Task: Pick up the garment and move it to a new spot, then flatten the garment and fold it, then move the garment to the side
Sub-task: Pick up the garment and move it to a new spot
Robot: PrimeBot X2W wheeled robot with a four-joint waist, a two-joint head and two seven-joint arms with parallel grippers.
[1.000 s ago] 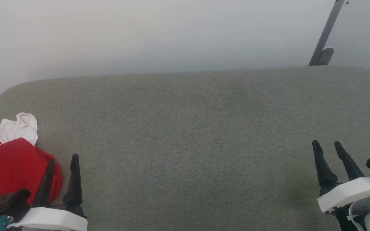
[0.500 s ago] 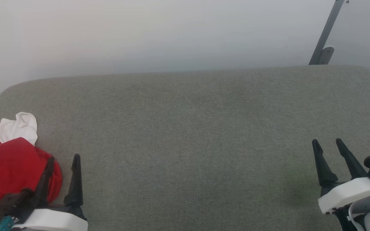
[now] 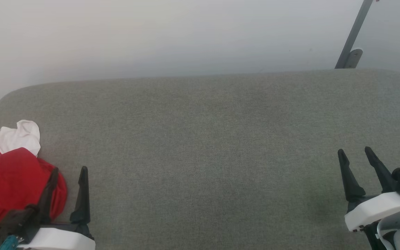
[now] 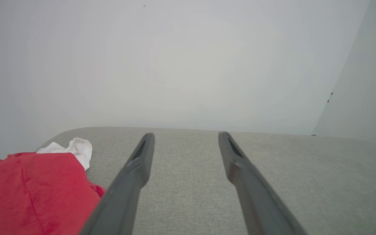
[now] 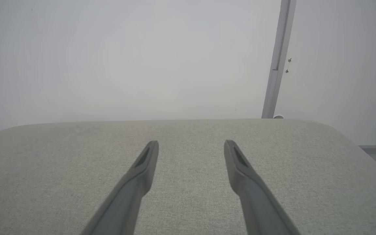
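Since likely soft, light, limp: pinch shirt [image 3: 9, 177] at raised red fold just left of left tool [image 3: 69, 169] | left tool spread, empty | right tool [image 3: 354, 149] spread, empty

Your left gripper [image 3: 69, 168] sits over the near left end of the worktop [image 3: 200, 139], jaws spread wide and holding nothing, aimed toward its far edge. Your right gripper [image 3: 353, 149] sits over the worktop's near right end, jaws likewise parted and empty, its white wrist housing behind.
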